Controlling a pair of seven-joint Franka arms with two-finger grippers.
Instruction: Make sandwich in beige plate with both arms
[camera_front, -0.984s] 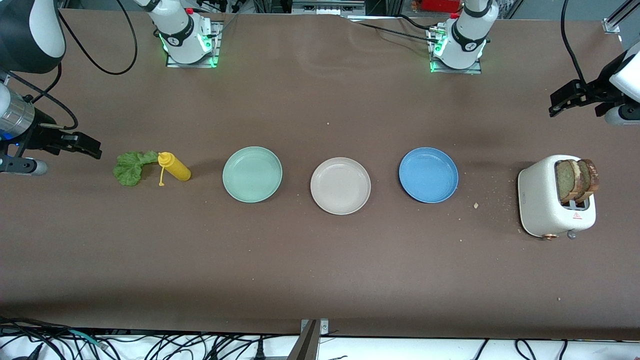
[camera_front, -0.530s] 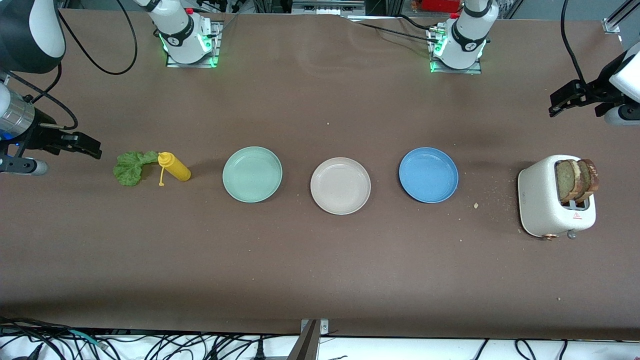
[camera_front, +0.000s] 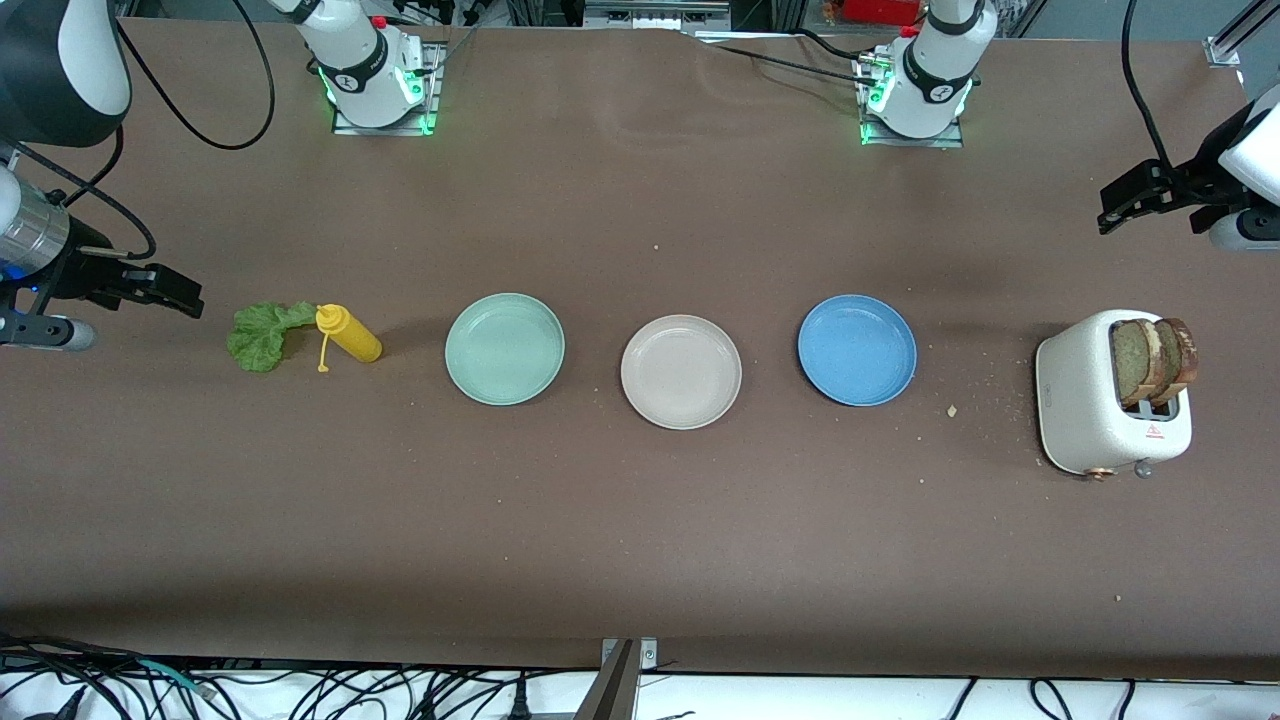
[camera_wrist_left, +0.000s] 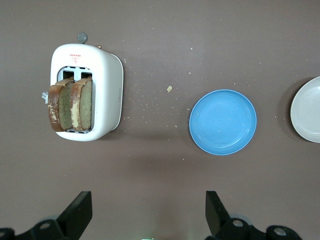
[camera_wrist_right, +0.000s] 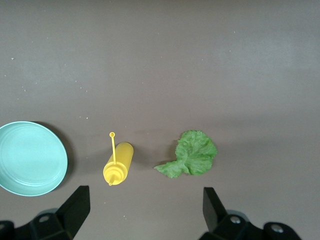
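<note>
The beige plate (camera_front: 681, 372) (camera_wrist_left: 307, 110) lies bare in the middle of the table, between a mint-green plate (camera_front: 505, 349) and a blue plate (camera_front: 857, 350). No sandwich is in view. Two brown toast slices (camera_front: 1155, 360) (camera_wrist_left: 70, 104) stand in a white toaster (camera_front: 1075, 395) at the left arm's end. A green lettuce leaf (camera_front: 262, 335) (camera_wrist_right: 192, 156) lies flat at the right arm's end. My left gripper (camera_front: 1118, 205) (camera_wrist_left: 148, 215) hangs open over bare table near the toaster. My right gripper (camera_front: 180, 295) (camera_wrist_right: 145, 212) hangs open over bare table near the lettuce. Neither holds anything.
A yellow squeeze bottle (camera_front: 350, 335) (camera_wrist_right: 118, 163) lies on its side between the lettuce and the mint-green plate (camera_wrist_right: 30, 157). Crumbs are scattered between the blue plate (camera_wrist_left: 223, 121) and the toaster (camera_wrist_left: 105, 90). Both arm bases stand along the table edge farthest from the front camera.
</note>
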